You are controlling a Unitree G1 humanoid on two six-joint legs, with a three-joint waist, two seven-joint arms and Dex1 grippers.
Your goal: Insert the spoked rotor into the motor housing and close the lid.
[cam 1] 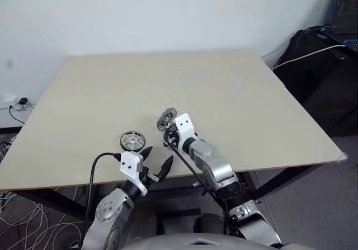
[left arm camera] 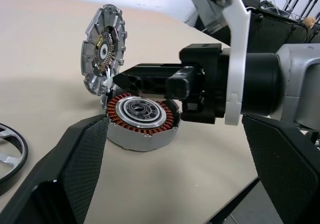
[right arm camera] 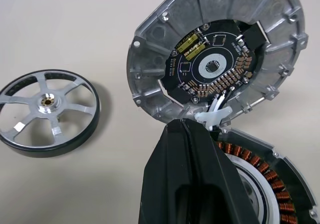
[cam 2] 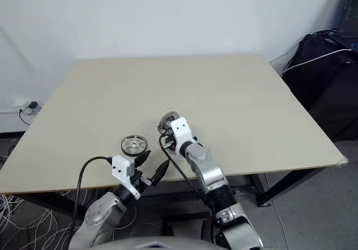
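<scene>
Your right gripper [right arm camera: 192, 134] is pinched shut by the raised lid [right arm camera: 220, 53] over the motor housing [left arm camera: 142, 121], while the spoked rotor [cam 1: 132, 140] lies flat just ahead of your wide-open left gripper [cam 1: 156, 161], the nearer one

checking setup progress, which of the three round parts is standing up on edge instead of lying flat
The lid: it is tilted up on edge above the motor housing, circuit board face showing. The housing and the spoked rotor both lie flat on the table.

Bright, even light; soft shadows; sharp focus.
</scene>
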